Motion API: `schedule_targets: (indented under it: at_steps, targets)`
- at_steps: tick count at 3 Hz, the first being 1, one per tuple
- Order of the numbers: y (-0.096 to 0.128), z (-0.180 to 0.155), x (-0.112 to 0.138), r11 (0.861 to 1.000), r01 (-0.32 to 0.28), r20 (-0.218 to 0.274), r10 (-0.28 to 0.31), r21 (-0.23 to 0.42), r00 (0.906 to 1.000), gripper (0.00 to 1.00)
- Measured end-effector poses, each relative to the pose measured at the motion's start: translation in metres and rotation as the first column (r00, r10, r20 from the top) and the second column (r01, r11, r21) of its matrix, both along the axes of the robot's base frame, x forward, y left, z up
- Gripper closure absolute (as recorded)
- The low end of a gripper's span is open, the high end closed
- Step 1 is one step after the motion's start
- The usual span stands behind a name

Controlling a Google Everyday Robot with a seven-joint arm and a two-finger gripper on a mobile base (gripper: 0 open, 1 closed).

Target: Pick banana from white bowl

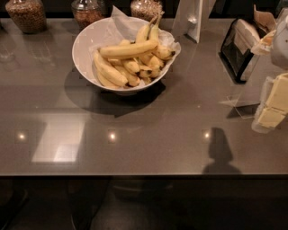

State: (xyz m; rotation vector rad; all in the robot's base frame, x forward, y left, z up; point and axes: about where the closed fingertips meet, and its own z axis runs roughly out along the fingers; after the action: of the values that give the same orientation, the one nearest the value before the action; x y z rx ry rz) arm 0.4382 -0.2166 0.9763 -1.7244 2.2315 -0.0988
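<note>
A white bowl (84, 45) stands on the grey-brown counter, at the back and left of centre. It holds several yellow bananas (128, 49) on a white paper liner; one long banana lies across the top of the pile. My gripper (272, 107) shows as cream-coloured blocks at the right edge of the camera view, with the pale arm above it. It hangs over the counter, well to the right of the bowl and a little nearer to the front. It touches no banana.
Three glass jars (28, 13) with brown contents line the back edge. A white stand (191, 18) and a dark box holder (238, 42) sit at the back right. The counter's front edge (135, 174) runs across the lower view.
</note>
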Motion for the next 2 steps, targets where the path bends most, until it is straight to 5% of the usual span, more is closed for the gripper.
schedule_targets:
  at_steps: [2]
  targets:
    - [0.0, 0.0085, 0.0, 1.0, 0.0, 0.0, 0.0, 0.0, 1.0, 0.0]
